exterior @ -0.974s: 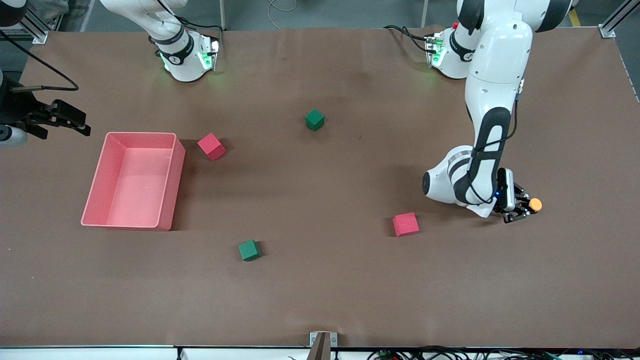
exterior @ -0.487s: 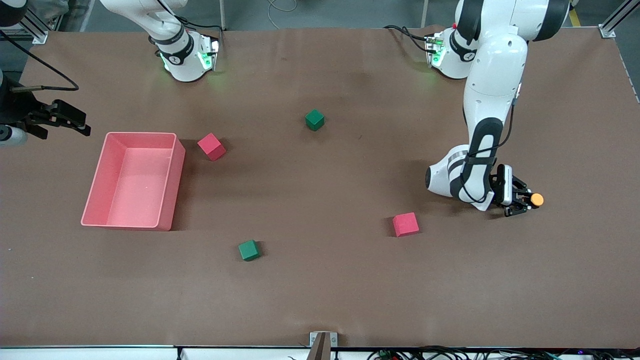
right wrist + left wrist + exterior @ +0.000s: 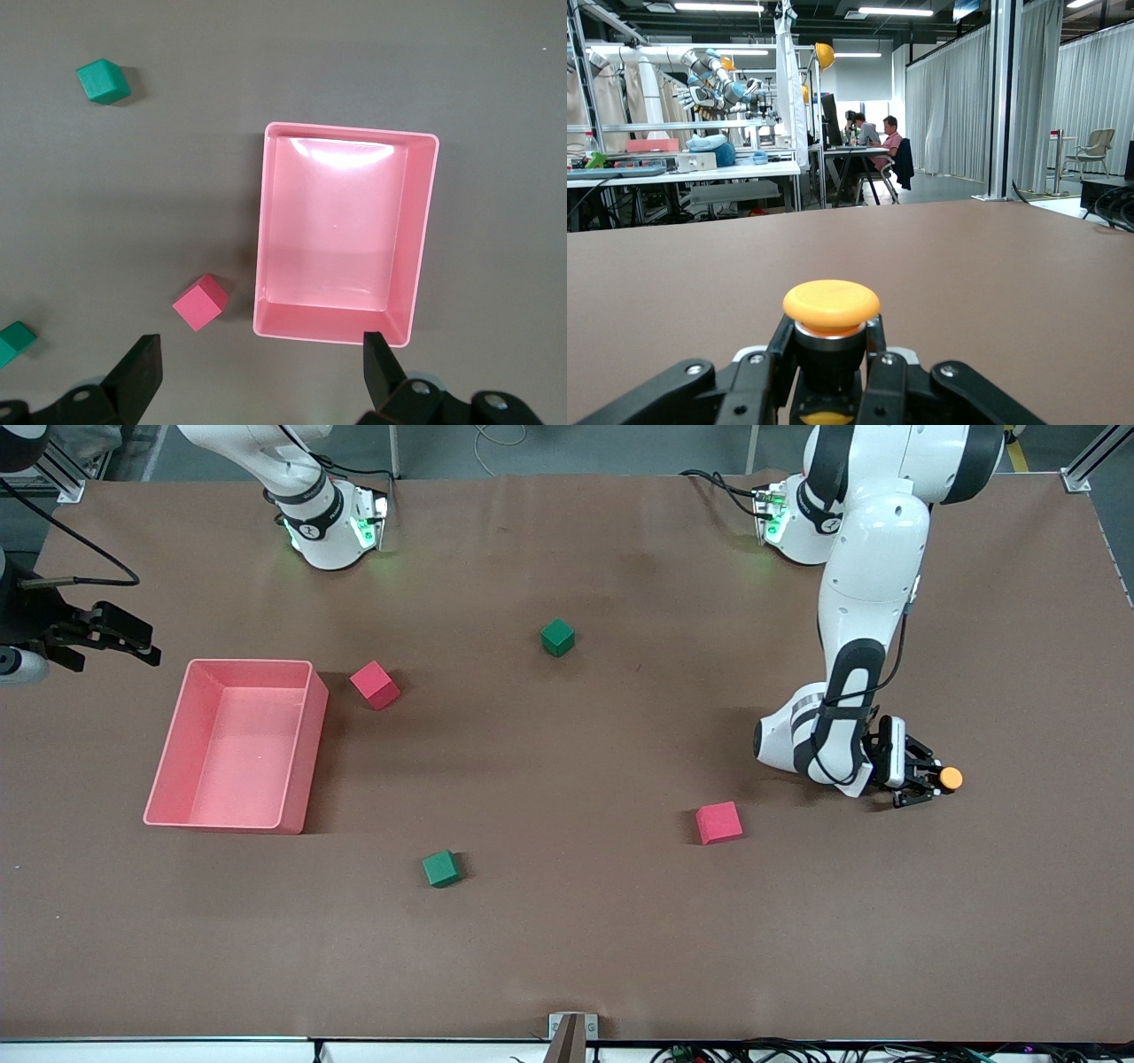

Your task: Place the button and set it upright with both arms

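Front view: left gripper [image 3: 926, 779] clamps button [image 3: 950, 778].

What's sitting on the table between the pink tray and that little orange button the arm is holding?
In the front view, between the pink tray and the button in the left gripper, two green cubes and two red cubes.

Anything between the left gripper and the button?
No. The left gripper is already shut on the button, its jaws clamping the black body below the orange cap; nothing sits between them.

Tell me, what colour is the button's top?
Orange. The button shows best in the left wrist view.
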You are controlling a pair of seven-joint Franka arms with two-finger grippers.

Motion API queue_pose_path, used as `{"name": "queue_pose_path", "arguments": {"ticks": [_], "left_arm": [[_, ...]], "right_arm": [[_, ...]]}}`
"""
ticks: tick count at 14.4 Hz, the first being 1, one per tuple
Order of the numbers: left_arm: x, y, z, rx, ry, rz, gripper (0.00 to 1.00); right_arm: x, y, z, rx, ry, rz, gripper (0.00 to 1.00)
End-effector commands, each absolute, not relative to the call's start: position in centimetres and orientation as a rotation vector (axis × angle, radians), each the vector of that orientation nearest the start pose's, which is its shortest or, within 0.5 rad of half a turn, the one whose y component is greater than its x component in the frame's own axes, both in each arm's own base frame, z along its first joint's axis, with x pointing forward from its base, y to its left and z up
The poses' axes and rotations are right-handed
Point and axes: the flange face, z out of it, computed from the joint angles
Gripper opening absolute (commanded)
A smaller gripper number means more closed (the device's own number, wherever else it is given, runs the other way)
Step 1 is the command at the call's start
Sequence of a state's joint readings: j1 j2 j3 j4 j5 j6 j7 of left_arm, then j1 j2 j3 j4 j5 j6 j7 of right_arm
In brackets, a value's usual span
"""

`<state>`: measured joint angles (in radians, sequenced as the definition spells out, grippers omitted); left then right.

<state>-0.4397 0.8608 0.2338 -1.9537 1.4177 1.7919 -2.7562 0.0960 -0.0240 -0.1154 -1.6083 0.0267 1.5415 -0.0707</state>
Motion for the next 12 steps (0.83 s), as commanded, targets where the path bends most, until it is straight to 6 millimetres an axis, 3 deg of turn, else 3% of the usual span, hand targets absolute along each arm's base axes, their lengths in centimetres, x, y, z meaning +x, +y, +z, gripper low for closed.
{"name": "queue_pose_path", "arguments": {"ticks": [1,4,5,6,7,8,12], "left_arm": [[53.38,-1.31,4.93,-1.392,-1.187,-1.419,0.0],[53.41,-1.22,4.98,-1.39,-1.183,-1.422,0.01],[53.41,-1.3,4.98,-1.394,-1.177,-1.418,0.09],[53.46,-1.32,4.99,-1.395,-1.177,-1.416,0.41],[53.5,-1.33,5.08,-1.397,-1.171,-1.412,0.92],[53.47,-1.18,5.08,-1.392,-1.165,-1.411,1.0],[53.54,-1.21,5.32,-1.387,-1.155,-1.41,1.0]], "right_arm": [[53.36,-0.89,62.02,-3.114,-0.096,0.061,1.0],[53.4,-0.97,61.94,-3.114,-0.094,0.063,1.0],[53.4,-0.97,61.94,-3.114,-0.094,0.063,1.0],[53.4,-0.97,61.94,-3.114,-0.094,0.063,1.0],[53.4,-0.97,61.94,-3.114,-0.094,0.063,1.0],[53.36,-0.98,62.02,-3.114,-0.094,0.061,1.0],[53.41,-0.97,62.02,-3.114,-0.094,0.061,1.0]]}}
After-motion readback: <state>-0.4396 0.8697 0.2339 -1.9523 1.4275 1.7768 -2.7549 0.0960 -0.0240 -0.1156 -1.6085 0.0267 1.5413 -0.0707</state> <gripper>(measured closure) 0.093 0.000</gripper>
